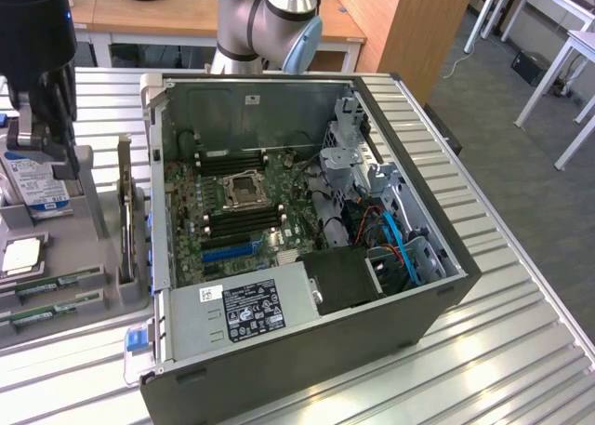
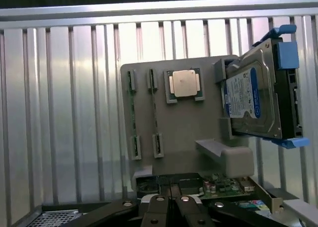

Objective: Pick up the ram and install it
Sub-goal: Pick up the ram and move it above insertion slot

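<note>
Gripper: the black gripper [image 1: 51, 160] [image 2: 169, 207] has its fingers pressed together and holds nothing; it hangs over a grey plastic parts tray [image 1: 110, 293] [image 2: 189, 127].
Ram: two long, narrow green ram sticks [image 1: 56, 281] [image 2: 133, 113] sit side by side in the tray's slots, below the gripper, untouched.
Hard drive: a silver hard drive with a blue-white label [image 1: 37, 179] [image 2: 253, 95] stands upright, nearest the gripper.
Case: an open black computer case [image 1: 446, 285] with a large green motherboard [image 1: 232, 211] lies on the ribbed metal tabletop [image 1: 521, 351], well apart from the gripper.

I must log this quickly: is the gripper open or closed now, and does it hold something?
Gripper: closed, nothing held, above the parts tray.
</note>
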You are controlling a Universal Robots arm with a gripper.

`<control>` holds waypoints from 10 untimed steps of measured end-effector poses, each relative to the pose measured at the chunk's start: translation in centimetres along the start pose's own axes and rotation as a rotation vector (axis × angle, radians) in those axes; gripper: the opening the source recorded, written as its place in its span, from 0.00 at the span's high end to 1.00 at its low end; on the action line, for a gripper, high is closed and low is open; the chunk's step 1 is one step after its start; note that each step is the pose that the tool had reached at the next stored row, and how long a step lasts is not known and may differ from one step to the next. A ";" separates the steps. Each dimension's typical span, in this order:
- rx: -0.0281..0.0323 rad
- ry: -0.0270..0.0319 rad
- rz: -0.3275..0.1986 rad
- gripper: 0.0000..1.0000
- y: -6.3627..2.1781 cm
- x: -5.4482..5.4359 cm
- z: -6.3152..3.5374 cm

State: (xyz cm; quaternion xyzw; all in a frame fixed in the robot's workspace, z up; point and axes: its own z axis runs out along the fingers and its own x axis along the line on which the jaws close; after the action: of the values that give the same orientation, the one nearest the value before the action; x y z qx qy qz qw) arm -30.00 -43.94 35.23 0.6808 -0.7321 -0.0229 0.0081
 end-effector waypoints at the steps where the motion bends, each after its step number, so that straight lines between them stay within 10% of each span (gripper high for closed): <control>1: -0.0003 0.0008 -0.020 0.89 0.00 0.0 0.02; 10: -0.0015 0.0037 -0.083 0.89 0.00 0.0 0.08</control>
State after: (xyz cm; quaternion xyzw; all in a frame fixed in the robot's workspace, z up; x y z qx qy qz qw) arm -30.00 -43.91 35.16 0.7108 -0.7030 -0.0225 0.0090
